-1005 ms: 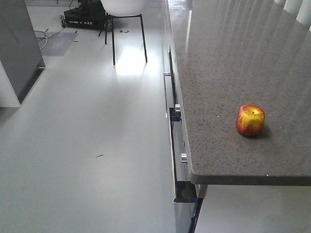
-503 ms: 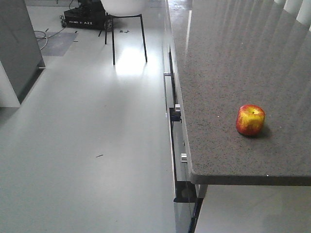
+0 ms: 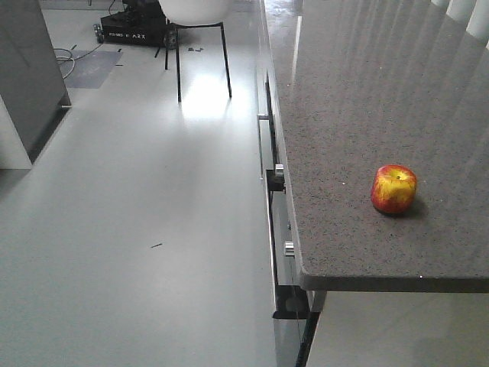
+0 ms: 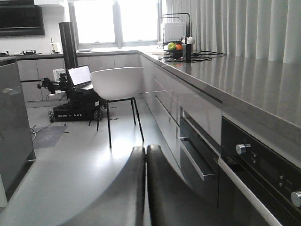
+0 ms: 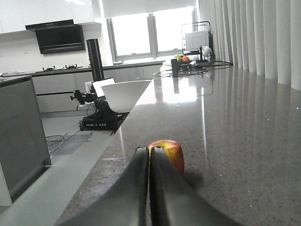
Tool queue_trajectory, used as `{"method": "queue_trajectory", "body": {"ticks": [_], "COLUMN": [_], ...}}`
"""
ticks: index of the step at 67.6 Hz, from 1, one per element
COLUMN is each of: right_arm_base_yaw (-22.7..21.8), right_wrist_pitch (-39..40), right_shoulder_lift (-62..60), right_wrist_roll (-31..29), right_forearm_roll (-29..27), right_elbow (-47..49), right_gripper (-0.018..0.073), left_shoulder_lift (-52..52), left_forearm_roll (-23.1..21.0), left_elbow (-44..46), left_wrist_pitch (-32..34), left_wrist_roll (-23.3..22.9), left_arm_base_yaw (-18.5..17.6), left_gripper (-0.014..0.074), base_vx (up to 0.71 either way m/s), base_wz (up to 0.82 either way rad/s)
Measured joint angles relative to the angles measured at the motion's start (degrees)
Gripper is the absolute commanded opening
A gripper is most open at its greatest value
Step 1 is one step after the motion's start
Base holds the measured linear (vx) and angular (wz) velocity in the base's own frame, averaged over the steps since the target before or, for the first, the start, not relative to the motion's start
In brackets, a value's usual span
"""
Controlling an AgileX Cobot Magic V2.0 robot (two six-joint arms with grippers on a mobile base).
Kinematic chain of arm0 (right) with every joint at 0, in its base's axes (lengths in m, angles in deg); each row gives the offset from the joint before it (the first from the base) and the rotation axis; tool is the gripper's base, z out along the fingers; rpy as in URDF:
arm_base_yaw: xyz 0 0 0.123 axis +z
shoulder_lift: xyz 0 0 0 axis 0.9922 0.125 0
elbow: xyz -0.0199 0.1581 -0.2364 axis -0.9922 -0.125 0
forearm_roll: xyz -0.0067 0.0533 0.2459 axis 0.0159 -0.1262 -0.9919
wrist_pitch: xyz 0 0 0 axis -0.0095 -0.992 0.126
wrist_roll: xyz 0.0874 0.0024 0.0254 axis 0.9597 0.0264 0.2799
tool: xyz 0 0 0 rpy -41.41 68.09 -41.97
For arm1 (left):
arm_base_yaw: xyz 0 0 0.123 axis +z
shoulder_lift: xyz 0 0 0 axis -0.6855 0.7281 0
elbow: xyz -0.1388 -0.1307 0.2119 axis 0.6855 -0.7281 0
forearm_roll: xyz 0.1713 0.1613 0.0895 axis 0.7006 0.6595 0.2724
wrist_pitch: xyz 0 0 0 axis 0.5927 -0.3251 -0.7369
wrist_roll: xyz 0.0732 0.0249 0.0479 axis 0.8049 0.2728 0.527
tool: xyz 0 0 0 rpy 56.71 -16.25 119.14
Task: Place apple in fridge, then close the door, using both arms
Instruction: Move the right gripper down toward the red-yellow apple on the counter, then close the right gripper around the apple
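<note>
The apple (image 3: 394, 189), red with yellow patches, stands upright on the grey stone counter (image 3: 351, 99), near its front left corner. In the right wrist view the apple (image 5: 175, 154) shows just beyond and slightly right of my right gripper (image 5: 149, 149), which is shut and empty above the counter top. My left gripper (image 4: 145, 149) is shut too, holding nothing, high over the floor beside the counter's drawers. The dark grey fridge (image 3: 29, 76) stands at the far left, across the floor. Its door is shut. Neither arm appears in the front view.
A white chair (image 3: 195, 11) on thin black legs stands on the floor beyond, with a black wheeled rig (image 3: 134, 30) and cables behind it. Oven knobs (image 3: 279, 177) and a drawer handle (image 4: 193, 160) jut from the counter front. Small appliances (image 4: 176, 33) sit at the counter's far end.
</note>
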Motion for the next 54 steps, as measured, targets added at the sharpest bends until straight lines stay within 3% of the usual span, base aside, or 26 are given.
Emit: {"method": "queue_trajectory", "body": {"ticks": [31,40,54], "right_arm_base_yaw": [0.0,0.0,0.0], "right_wrist_pitch": [-28.05,-35.22,-40.69], "right_shoulder_lift": [28.13,36.03,46.64], "right_wrist_roll": [0.0,0.0,-0.05], "right_forearm_roll": [2.77,5.42,6.9], "right_elbow": [30.77,35.75,41.15], "right_gripper": [0.0025,0.013,0.0427], "left_shoulder_lift": [0.0,0.0,0.0], "left_forearm_roll": [0.0,0.0,0.0], "left_elbow": [0.0,0.0,0.0], "left_wrist_pitch": [0.0,0.0,0.0], "left_wrist_roll": [0.0,0.0,0.0], "left_arm_base_yaw": [0.0,0.0,0.0], "left_gripper": [-0.0006,-0.0006,-0.0006], "base_vx": [0.0,0.0,0.0], "base_wz": [0.0,0.0,0.0]}}
